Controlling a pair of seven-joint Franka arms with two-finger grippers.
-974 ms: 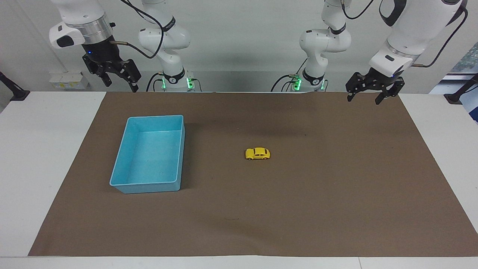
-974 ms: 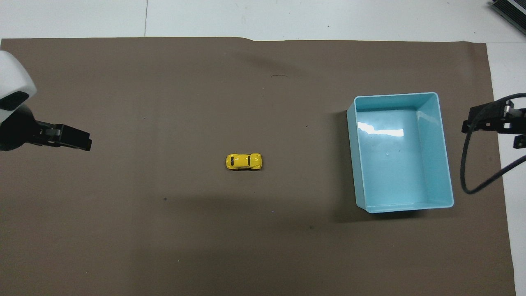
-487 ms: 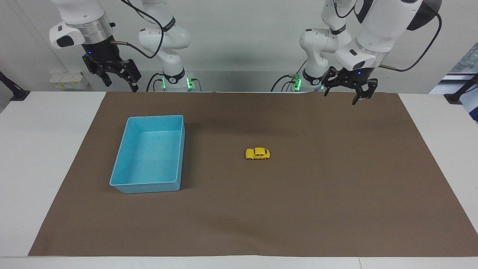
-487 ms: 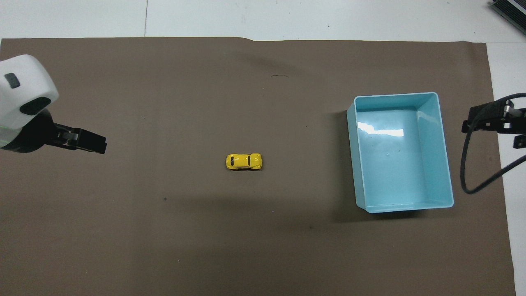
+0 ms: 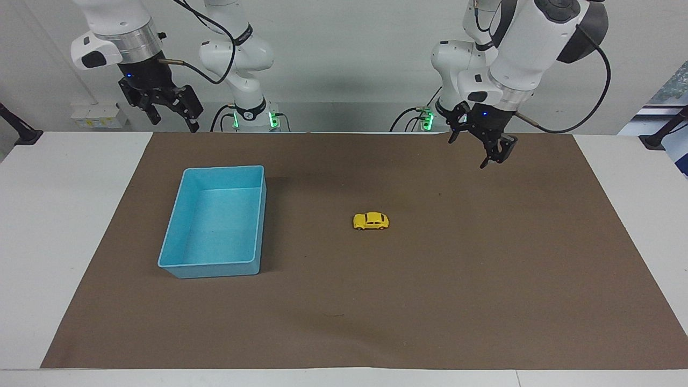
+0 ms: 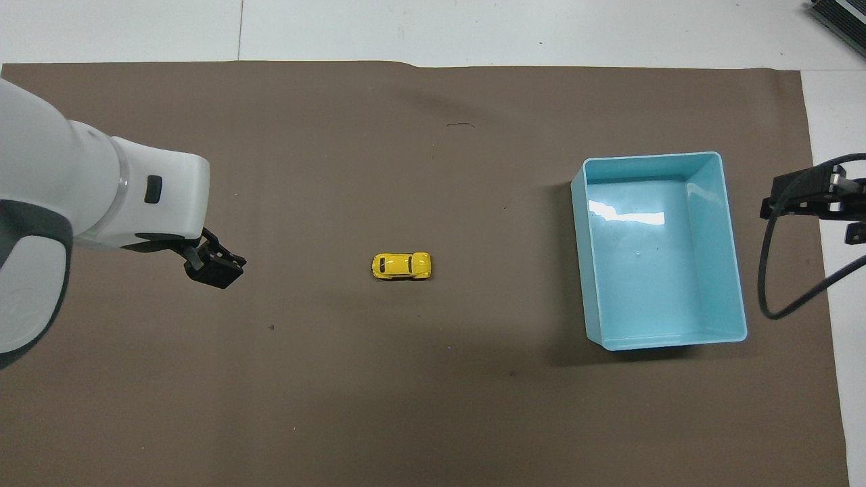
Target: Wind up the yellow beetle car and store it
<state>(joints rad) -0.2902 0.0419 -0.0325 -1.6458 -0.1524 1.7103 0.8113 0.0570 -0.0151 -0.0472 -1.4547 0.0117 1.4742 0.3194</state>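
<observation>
The yellow beetle car [image 5: 371,221] [image 6: 401,266] stands on its wheels in the middle of the brown mat, with nothing touching it. My left gripper [image 5: 478,149] [image 6: 215,265] hangs open and empty in the air over the mat, between the car and the left arm's end of the table. High up at the right arm's end of the table, my right gripper [image 5: 173,114] [image 6: 815,203] waits open and empty. The light-blue bin [image 5: 258,215] [image 6: 720,203] sits empty on the mat toward the right arm's end.
A brown mat [image 5: 484,279] covers most of the white table [image 5: 54,215]. A black cable [image 6: 768,270] hangs from the right arm beside the bin.
My left arm has swung in from the table's end and come lower over the mat, closer to the car. The right arm, car and bin have not moved.
</observation>
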